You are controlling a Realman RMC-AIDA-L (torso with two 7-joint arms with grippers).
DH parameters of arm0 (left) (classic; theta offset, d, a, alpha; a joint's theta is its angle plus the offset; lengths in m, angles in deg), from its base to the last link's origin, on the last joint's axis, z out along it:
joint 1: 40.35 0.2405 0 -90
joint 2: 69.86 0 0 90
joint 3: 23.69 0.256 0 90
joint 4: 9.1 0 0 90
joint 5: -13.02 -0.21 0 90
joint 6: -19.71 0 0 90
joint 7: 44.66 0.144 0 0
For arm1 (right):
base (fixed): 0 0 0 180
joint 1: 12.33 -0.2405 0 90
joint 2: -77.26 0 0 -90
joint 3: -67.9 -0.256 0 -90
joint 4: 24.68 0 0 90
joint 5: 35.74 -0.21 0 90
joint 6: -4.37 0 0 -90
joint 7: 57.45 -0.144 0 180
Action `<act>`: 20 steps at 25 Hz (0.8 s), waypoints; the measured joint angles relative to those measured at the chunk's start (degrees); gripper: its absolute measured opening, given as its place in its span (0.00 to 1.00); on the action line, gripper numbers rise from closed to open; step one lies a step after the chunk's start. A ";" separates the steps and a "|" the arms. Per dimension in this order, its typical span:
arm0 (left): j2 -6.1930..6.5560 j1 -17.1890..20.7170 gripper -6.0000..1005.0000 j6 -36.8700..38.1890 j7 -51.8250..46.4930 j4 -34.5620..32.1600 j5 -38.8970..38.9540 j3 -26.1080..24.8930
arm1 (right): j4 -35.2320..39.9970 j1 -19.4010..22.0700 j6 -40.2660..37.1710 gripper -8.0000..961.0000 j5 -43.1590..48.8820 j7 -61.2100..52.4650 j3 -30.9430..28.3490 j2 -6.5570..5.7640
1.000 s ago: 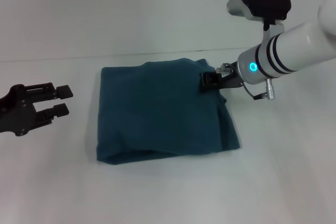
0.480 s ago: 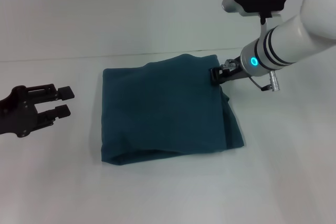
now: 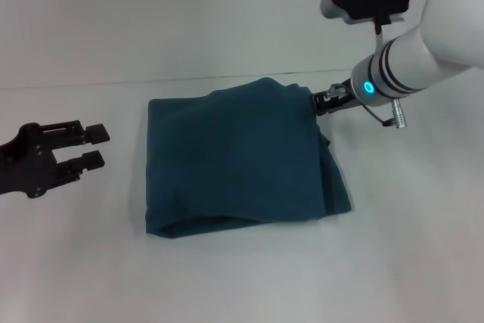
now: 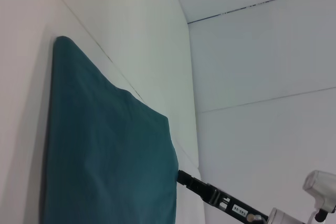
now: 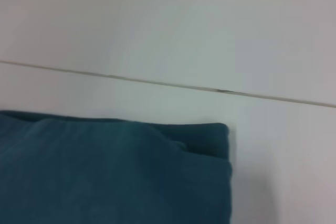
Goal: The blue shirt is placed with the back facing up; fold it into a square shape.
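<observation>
**One shirt folded, right arm at its far corner**

Two arms in view, one at the cloth. The blue shirt (image 3: 242,160) lies mid-desk as a near-square folded block, plain side up, no lettering visible. Layered edges show along its 3 o'clock side, and a loose fold lip runs along the 6 o'clock edge. Far edge is slightly humped around 12–1 o'clock.

The right gripper (image 3: 316,102) sits at the shirt's 1–2 o'clock corner, tip touching or just beside the cloth edge. Can't tell whether its fingers are clenched on fabric or released; the tip is too small and dark against the shirt. Left wrist view shows the same: black tip meets the shirt's corner, contact unclear. Right wrist view shows only the shirt's far corner with stacked layers, against the white desk (image 3: 242,277) and its seam; own fingers not in frame.

The left gripper (image 3: 89,147) is parked at 9 o'clock, well apart from the shirt, raised over the desk. Its fingers are spread, nothing between them, pointing toward the shirt.
</observation>
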 joint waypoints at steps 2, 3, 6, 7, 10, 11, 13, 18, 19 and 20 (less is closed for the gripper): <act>0.01 0.00 0.52 -0.10 0.01 0.00 0.17 0.00 | 1.24 0.67 -0.62 0.25 -0.25 -0.01 -1.50 -0.17; 0.06 0.01 0.52 -0.14 0.01 0.00 0.25 0.00 | 3.85 1.76 -2.37 0.26 -0.78 0.12 -3.39 -0.30; 0.27 0.05 0.52 -0.18 0.01 0.00 0.34 -0.25 | 7.17 3.20 -4.58 0.27 -2.14 0.37 -4.87 -0.39; 0.34 0.05 0.52 -0.20 0.07 0.00 0.34 -0.55 | 9.26 4.10 -5.91 0.27 -3.56 0.53 -5.20 -0.48; 0.51 0.01 0.52 -0.11 0.97 -0.26 0.26 -0.72 | 12.95 6.78 -9.71 0.29 -11.98 3.74 -5.45 -1.71; 0.64 -0.10 0.52 0.13 1.83 -0.42 0.15 -0.63 | 12.95 6.78 -9.71 0.29 -11.98 3.74 -5.45 -1.71; 1.00 -0.45 0.52 0.81 3.67 -0.64 -0.02 -0.40 | 13.44 8.12 -12.64 0.30 -20.80 10.26 -6.52 -2.96; 1.30 -0.69 0.53 1.08 4.99 -1.22 -0.13 -0.36 | 13.88 13.27 -23.32 0.32 -42.88 26.84 -12.22 -6.07; 1.34 -0.70 0.53 0.99 5.12 -1.24 -0.16 -0.30 | 13.90 14.24 -25.31 0.33 -45.06 28.25 -13.21 -6.66; 1.34 -0.73 0.53 0.97 5.28 -1.24 -0.17 -0.24 | 13.90 15.22 -26.98 0.33 -46.81 29.03 -14.28 -7.38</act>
